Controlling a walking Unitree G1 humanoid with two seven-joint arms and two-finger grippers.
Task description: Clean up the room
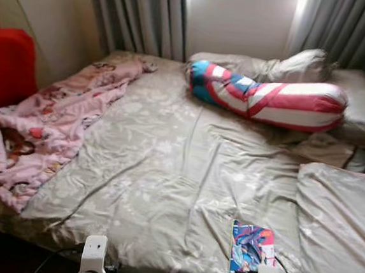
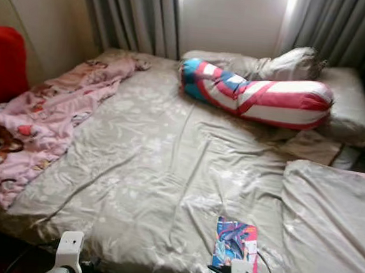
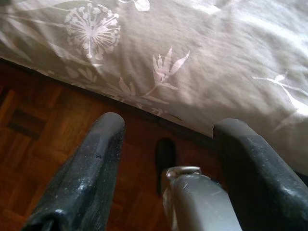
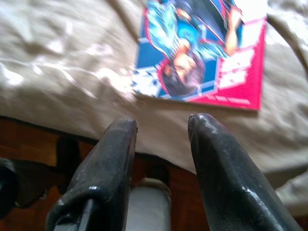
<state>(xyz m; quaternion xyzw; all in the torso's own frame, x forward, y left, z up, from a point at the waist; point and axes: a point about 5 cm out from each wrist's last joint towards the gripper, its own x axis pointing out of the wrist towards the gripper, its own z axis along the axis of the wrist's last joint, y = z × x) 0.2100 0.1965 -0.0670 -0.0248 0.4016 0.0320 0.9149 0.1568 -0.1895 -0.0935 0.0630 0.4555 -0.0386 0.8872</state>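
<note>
Lying flat near the foot edge of the wrinkled beige floral bedsheet (image 1: 166,173) is a glossy comic book (image 1: 250,246). The right gripper (image 4: 161,127) hovers just short of it, fingers apart and empty. The left gripper (image 3: 168,127), also spread, hangs over parquet floor (image 3: 43,139).
</note>
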